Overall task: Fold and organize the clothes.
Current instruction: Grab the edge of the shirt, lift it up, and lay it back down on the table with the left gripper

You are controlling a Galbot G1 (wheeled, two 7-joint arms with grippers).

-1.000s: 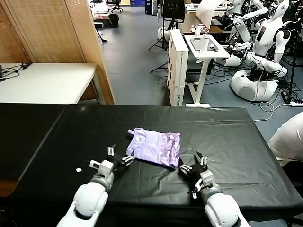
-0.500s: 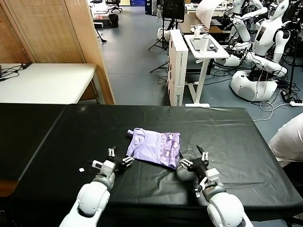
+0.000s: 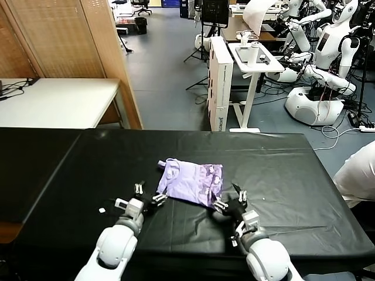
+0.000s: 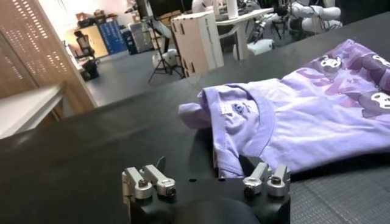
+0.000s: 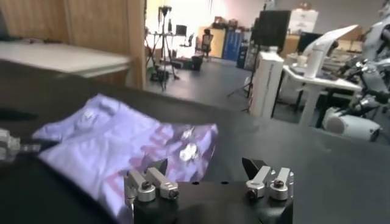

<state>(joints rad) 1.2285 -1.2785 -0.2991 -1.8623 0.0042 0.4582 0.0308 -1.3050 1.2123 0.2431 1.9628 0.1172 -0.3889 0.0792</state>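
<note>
One folded lavender T-shirt [image 3: 192, 181] lies mid-table [image 3: 281, 170]. Left gripper [image 3: 147, 194] and right gripper [image 3: 229, 200] flank its near edge, jaws released, empty.

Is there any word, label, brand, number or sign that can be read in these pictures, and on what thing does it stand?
No text can be read.
T-shirt: purple-and-white print of cartoon figures and shapes, no letters legible.
White box behind the table: small dark marks low on its side, too small to read.

The T-shirt [image 4: 304, 122] runs off the left wrist view.
</note>
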